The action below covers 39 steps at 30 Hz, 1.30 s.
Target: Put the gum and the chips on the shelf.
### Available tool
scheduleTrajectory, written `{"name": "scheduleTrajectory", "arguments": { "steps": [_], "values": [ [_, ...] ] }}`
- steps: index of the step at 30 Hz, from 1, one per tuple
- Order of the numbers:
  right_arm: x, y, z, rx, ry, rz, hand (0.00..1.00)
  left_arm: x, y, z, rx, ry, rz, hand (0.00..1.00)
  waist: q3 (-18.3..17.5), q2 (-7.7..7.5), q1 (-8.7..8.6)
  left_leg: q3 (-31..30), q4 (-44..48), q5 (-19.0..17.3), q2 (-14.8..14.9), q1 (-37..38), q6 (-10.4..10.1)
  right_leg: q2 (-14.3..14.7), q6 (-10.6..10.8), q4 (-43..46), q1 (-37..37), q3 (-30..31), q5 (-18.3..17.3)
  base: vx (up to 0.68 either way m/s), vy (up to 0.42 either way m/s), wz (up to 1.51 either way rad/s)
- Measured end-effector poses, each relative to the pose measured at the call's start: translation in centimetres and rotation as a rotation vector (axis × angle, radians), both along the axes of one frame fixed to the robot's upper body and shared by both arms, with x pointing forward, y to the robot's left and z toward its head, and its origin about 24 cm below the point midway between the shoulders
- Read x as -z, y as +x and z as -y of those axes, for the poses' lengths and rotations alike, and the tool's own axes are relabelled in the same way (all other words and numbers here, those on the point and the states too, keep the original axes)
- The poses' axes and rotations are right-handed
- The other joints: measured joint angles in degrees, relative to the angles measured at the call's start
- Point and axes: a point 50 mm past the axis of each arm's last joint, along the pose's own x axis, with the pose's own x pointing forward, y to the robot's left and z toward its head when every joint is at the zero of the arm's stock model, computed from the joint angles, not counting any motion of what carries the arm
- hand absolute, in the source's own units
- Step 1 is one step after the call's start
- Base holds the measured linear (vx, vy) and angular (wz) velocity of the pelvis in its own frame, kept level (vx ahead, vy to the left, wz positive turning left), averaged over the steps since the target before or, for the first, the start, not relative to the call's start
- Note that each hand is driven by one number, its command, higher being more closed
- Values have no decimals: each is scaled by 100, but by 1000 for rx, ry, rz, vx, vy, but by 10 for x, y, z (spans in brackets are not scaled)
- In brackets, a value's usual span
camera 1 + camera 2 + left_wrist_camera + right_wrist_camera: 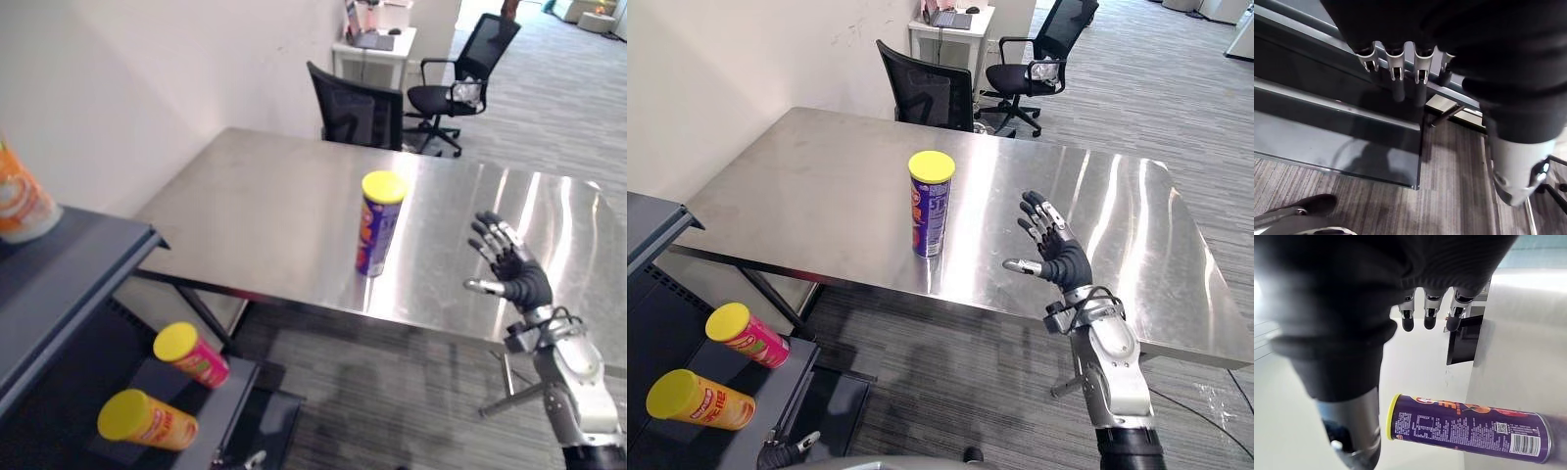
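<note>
1. The purple chips can (379, 223) with the yellow lid stands upright on the steel counter (255, 206), close to its near edge, and nothing touches it.
2. Your right hand (509, 259) hovers to the right of the can and apart from it. Its fingers are spread, the thumb points toward the can, and it holds nothing.
3. Your left hand (1396, 66) hangs low beside the dark shelf (69, 264) at the left, fingers straight and relaxed, also empty.
4. The shelf's lower tier carries a pink can (191, 354) and an orange can (147, 419), both standing upright. An orange-and-white container (18, 201) sits on the top tier. I cannot tell which item, if any, is the gum.
5. What could go wrong:
   - The can is tall and narrow. If your fingertips or thumb reach it before the hand has wrapped round it, it will likely tip and roll on the slick steel, possibly off the near edge.
   - If you grip it high by the lid, it may pivot. If you grip it loosely, its smooth wall may slip on the way across the gap to the shelf.
   - At the shelf, a careless placement could bump the standing cans and knock them over.
</note>
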Motion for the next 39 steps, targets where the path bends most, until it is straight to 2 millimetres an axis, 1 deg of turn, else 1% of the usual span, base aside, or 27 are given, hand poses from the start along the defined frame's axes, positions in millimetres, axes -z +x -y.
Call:
{"name": "scheduleTrajectory", "arguments": {
  "steps": [4,7,8,11,15,16,18,24,26,30,34,37,38,39],
  "values": [
    [3,15,-3,-3,7,-25,0,0,2,2,19,-3,2,0,0,0,7,-112,1,34,-37,-59,34,-27,12,-4,-2,-91,12,-13,3,12],
    [4,26,-7,0,13,-41,0,0,5,3,26,-5,5,0,0,1,47,-130,1,47,-45,-64,40,-33,5,-6,7,-113,26,-8,0,4],
    [3,31,-10,-2,13,-47,0,0,6,3,32,-6,5,0,1,1,61,-140,-2,60,-52,-67,49,-39,6,-7,12,-124,33,-22,0,4],
    [4,38,-9,6,6,-65,0,0,9,4,40,-9,1,0,2,1,150,-158,-7,85,-72,-73,68,-58,11,-10,17,-145,44,-27,2,5],
    [6,51,-13,5,-25,-97,0,0,8,3,45,-12,-7,0,31,-16,155,-304,-95,187,-136,-67,98,-114,27,-14,67,-296,55,-33,4,18],
    [6,53,-15,4,-33,-99,0,0,8,3,46,-12,-7,0,55,-30,161,-312,-100,197,-140,-60,100,-117,28,-15,78,-304,56,-44,-1,12],
    [1,60,-19,-4,-44,-92,0,0,9,3,47,-10,-1,0,114,-48,245,-333,-118,232,-147,-62,103,-118,15,-19,77,-315,85,-49,-6,4],
    [-10,76,-27,-26,-56,-75,0,-2,13,3,70,-1,12,0,239,-63,328,-452,-204,325,-164,-64,100,-125,15,-20,90,-424,90,-33,-10,10],
    [-14,80,-30,-33,-60,-67,0,-2,13,3,71,-3,11,0,261,-49,342,-459,-205,326,-166,-64,100,-126,16,-20,95,-431,90,-3,-2,2],
    [-16,83,-35,-45,-92,-65,0,-2,13,3,72,-4,12,0,276,-52,375,-471,-208,326,-172,-68,101,-128,17,-21,100,-443,91,0,0,0],
    [-21,88,-38,-49,-113,-62,0,-3,15,3,82,-3,21,0,384,-68,374,-514,-208,345,-202,-69,124,-152,28,-21,123,-484,97,-18,5,6],
    [-18,93,-35,-34,-113,-93,0,-3,15,3,82,-3,20,0,426,-79,382,-566,-209,359,-233,-74,138,-178,34,-21,148,-534,101,-21,10,10],
    [-15,94,-34,-30,-115,-109,100,-3,15,3,82,-3,19,0,431,-83,394,-587,-209,361,-243,-71,141,-188,34,-22,181,-565,101,-6,13,11],
    [-13,94,-35,-32,-118,-116,100,-3,15,3,83,-3,20,0,443,-85,411,-603,-210,364,-248,-71,146,-193,34,-22,185,-587,101,-8,11,9]
  ]
}}
